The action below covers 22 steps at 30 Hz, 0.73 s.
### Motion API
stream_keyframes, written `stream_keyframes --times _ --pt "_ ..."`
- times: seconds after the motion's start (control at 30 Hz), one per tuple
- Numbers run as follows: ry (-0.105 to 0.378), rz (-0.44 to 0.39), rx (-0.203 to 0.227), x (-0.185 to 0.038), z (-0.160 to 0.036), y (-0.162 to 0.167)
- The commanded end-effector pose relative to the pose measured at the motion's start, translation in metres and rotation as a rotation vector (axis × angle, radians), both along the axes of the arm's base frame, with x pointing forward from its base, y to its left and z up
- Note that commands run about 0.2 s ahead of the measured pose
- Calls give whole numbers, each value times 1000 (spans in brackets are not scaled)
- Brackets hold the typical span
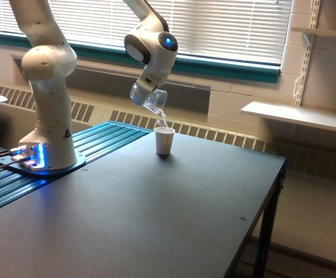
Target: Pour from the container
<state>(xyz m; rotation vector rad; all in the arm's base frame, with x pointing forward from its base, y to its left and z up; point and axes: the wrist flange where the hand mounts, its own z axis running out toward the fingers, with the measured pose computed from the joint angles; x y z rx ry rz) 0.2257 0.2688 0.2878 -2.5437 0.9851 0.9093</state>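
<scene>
A small clear container point(149, 99) hangs tilted above the table, mouth down toward the exterior view's right. My gripper point(146, 90) is shut on it, its fingers mostly hidden behind the cup and the wrist. A thin stream of small solid pieces falls from the container's lip into a white paper cup point(164, 141), which stands upright on the dark table just below.
The dark table point(156, 220) ends at its right edge near a metal leg point(266, 231). My arm's white base point(46, 145) stands on a ribbed blue-lit platform at the exterior view's left. A window with blinds and a wall shelf point(295, 116) lie behind.
</scene>
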Motion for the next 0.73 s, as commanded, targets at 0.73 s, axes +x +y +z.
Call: stream_keyframes --times 0.73 --pt "-93 58 -68 10 5 34"
